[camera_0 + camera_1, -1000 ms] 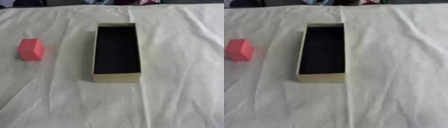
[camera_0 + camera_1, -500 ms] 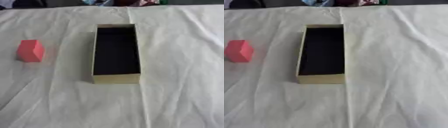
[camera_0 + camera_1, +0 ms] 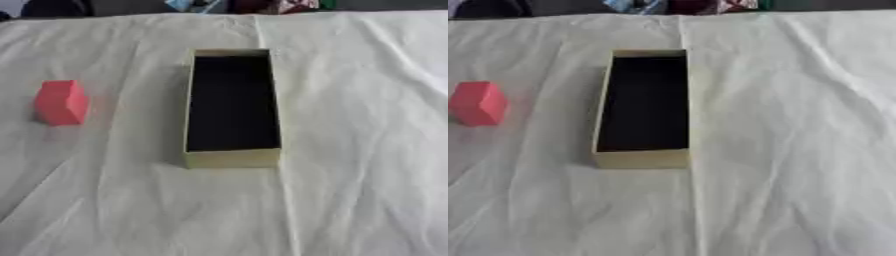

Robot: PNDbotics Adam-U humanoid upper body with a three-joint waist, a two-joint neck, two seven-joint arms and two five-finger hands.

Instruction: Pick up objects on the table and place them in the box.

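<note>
A pink-red block [image 3: 61, 102] stands on the white cloth at the left, apart from the box. The box [image 3: 232, 158] is long, pale yellow outside and dark inside, lying lengthwise at the middle of the table with its open top up and nothing visible in it. Neither of my hands shows in either eye view.
A wrinkled white cloth [image 3: 350, 150] covers the whole table. Dark and coloured items [image 3: 254, 5] lie along the far edge beyond the cloth.
The whole picture has shifted slightly; the block and the box have not moved on the cloth.
</note>
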